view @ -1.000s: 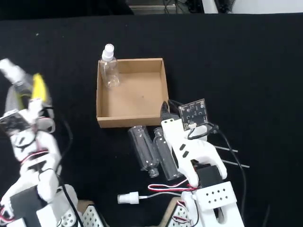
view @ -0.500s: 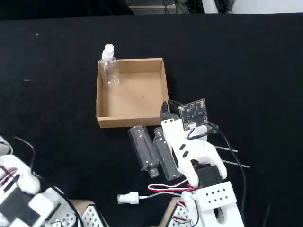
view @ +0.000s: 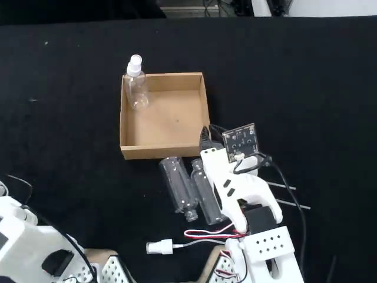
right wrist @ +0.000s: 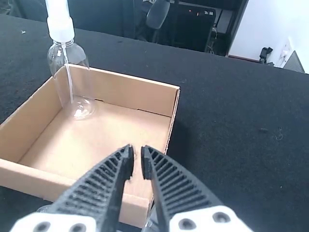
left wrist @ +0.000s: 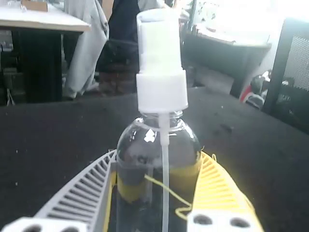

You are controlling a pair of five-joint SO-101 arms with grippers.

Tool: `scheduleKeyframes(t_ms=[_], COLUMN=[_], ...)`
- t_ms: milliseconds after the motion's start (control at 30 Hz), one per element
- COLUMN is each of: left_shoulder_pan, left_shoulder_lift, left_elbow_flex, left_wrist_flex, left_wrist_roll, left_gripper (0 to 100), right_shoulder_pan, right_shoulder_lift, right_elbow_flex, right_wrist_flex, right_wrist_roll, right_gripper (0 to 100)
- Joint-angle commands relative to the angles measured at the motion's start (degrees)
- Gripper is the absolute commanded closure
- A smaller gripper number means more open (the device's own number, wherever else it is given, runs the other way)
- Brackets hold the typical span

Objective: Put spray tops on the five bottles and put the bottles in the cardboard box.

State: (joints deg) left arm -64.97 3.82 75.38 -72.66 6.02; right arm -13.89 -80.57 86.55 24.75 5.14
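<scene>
In the left wrist view my left gripper [left wrist: 159, 166] is shut on a clear bottle [left wrist: 157, 145] that wears a white spray top [left wrist: 161, 63], held upright above the black table. The cardboard box [view: 203, 106] lies mid-table, with a topped bottle [view: 136, 88] standing in its far left corner. Two bottles without tops [view: 178, 186] [view: 204, 191] lie side by side just in front of the box. A loose spray top [view: 160, 246] lies near the front edge. My right gripper [right wrist: 136, 155] hangs shut and empty over the box's [right wrist: 171, 116] near wall, with the topped bottle [right wrist: 70, 67] beyond it.
The left arm's body [view: 29, 250] sits at the near left corner of the black table [view: 294, 88]. Two thin pale sticks [view: 284, 194] lie right of the right arm [view: 235, 183]. Wide bare table lies left, right and behind the box.
The left arm, holding its topped bottle, has pulled back from the table's left side toward the near left corner. The right arm, box and lying bottles have not moved.
</scene>
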Motion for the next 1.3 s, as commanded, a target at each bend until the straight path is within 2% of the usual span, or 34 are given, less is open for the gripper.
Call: scheduleKeyframes(t_ms=[0, 233, 400, 733, 800, 1000, 1267], left_shoulder_pan=[1.5, 1.9, 0.5, 0.2, 0.1, -0.2, -0.1], left_shoulder_lift=[6.3, 21.8, 26.4, 26.9, 26.9, 26.9, 26.3], left_elbow_flex=[-2.7, -4.5, -7.3, -6.5, -6.5, -6.5, -7.0], left_wrist_flex=[-11.5, -26.7, -26.7, -26.6, -26.6, -26.6, -26.6], left_wrist_roll=[-6.8, -9.2, -9.0, -9.3, -9.3, -8.9, -9.3], left_gripper=[97, 97, 97, 97, 94, 70, 67], right_shoulder_pan=[0.5, 0.5, 0.5, 0.5, 0.5, 0.5, 0.5], right_shoulder_lift=[-1.1, -1.1, -1.1, -1.1, -1.1, -1.1, -1.1], right_elbow_flex=[-0.5, -0.6, -0.6, -0.6, -0.6, -0.7, -0.7], right_wrist_flex=[-1.7, -1.7, -1.7, -1.7, -1.7, -1.7, -1.7], right_wrist_roll=[0.4, 0.4, 0.4, 0.4, 0.4, 0.4, 0.4], right_gripper=[98.0, 98.0, 98.0, 98.0, 98.0, 98.0, 98.0])
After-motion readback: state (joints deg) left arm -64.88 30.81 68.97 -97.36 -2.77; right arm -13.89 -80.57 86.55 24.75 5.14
